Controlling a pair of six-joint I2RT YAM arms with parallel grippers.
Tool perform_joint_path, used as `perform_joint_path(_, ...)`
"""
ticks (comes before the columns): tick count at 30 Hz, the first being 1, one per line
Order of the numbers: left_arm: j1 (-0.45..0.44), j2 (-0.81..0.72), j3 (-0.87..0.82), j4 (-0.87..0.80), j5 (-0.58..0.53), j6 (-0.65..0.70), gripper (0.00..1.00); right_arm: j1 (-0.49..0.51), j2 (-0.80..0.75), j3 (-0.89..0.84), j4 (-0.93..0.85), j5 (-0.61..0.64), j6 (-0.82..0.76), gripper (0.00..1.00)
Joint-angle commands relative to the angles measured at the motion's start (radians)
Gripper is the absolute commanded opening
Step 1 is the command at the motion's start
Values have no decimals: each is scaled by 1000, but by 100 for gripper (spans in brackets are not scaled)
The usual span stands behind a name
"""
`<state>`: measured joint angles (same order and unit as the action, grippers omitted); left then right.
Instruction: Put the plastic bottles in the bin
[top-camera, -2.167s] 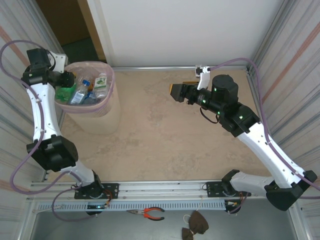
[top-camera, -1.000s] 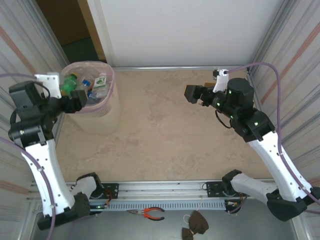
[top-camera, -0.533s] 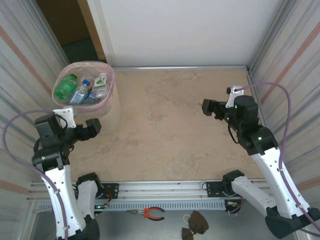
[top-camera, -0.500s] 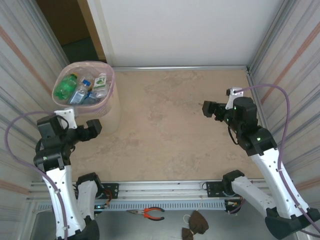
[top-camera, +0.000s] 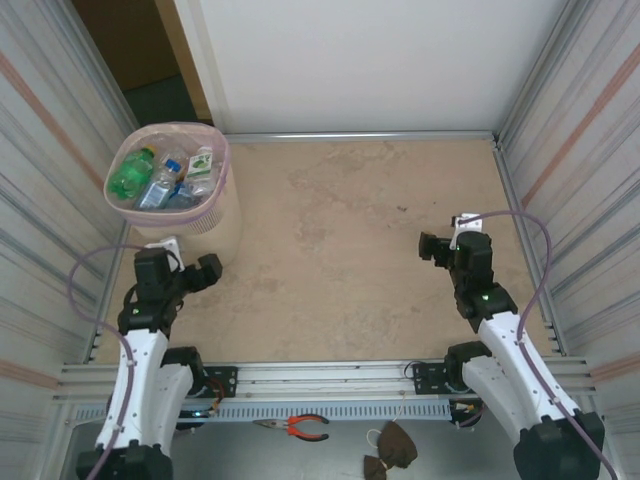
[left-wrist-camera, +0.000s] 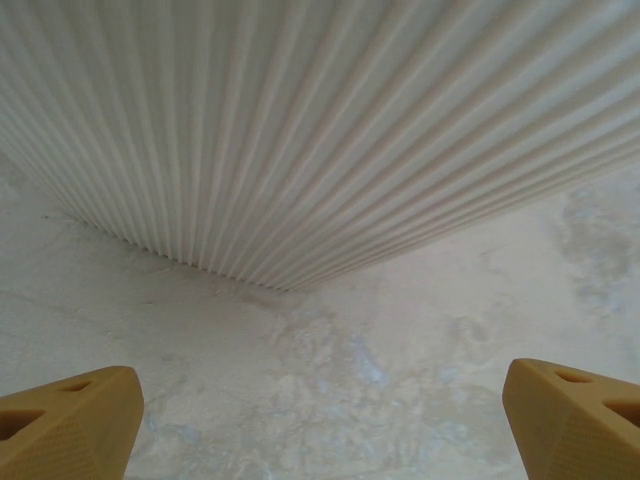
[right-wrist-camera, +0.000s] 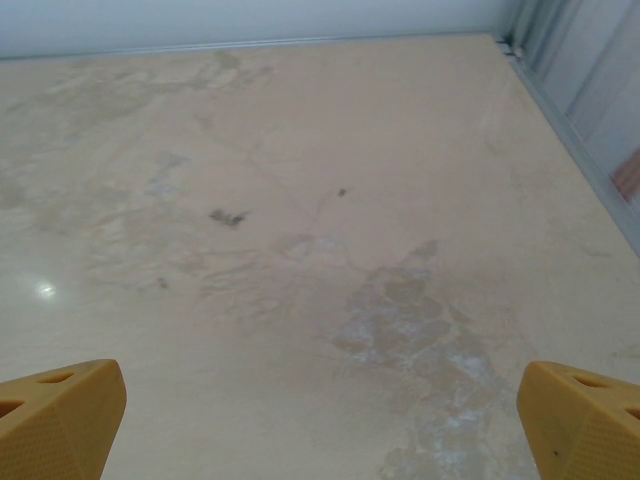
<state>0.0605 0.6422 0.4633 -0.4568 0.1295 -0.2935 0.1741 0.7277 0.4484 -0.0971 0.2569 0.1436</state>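
Several plastic bottles (top-camera: 158, 186) lay inside the bin (top-camera: 220, 215) at the far left of the worktop (top-camera: 340, 230) in the top view, the left gripper (top-camera: 207, 270) just near of it and the right gripper (top-camera: 429, 248) well apart on the right. From the left wrist, that gripper's fingers (left-wrist-camera: 70, 425) stood wide apart and empty, facing the bin's ribbed wall. From the right wrist, the right gripper was likewise spread wide, empty, above the worktop.

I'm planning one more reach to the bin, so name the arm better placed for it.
Left. The left gripper, open, sits just beside the bin, facing its ribbed wall. The right gripper, also open, is far across the table from it.
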Motion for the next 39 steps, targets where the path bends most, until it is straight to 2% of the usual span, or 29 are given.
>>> perform_joint_path(1,-93,65,-43,248,-222,-8,94,-52,28,-72,274,-22,-27,99)
perform_joint_path(2,-128,98,-54,301,-264,6,95,-69,45,-100,331,-34,-35,99)
perform_joint_path(3,-144,126,-29,285,-299,17,96,-84,65,-118,368,-37,-37,99)
perform_joint_path(7,-223,251,-1,418,-379,166,98,-167,186,-143,482,-76,-36,99)
perform_joint_path(11,-225,347,-42,638,-380,294,99,-223,320,-147,599,-129,-6,100)
perform_joint_path(14,-185,434,-78,823,-331,321,99,-226,422,-141,694,-133,-5,100)
perform_joint_path(19,-80,592,-115,1116,-125,325,99,-226,581,-121,847,-181,-17,100)
perform_joint_path(21,-56,656,-106,1177,-80,337,99,-231,637,-98,860,-203,-16,99)
perform_joint_path(25,12,752,-78,1204,66,312,99,-231,760,-89,944,-244,-29,99)
perform_joint_path(29,18,830,-110,1333,133,330,99,-231,809,-72,955,-268,-41,98)
perform_joint_path(32,12,888,-105,1390,139,339,99,-211,817,-44,907,-238,-55,99)
perform_joint_path(35,-5,874,-73,1295,141,365,99,-211,814,-45,905,-242,-55,99)
perform_joint_path(37,-41,873,-51,1247,71,382,99,-211,814,-44,905,-241,-55,99)
perform_joint_path(39,-43,878,-54,1263,57,377,99,-213,815,-43,902,-243,-55,99)
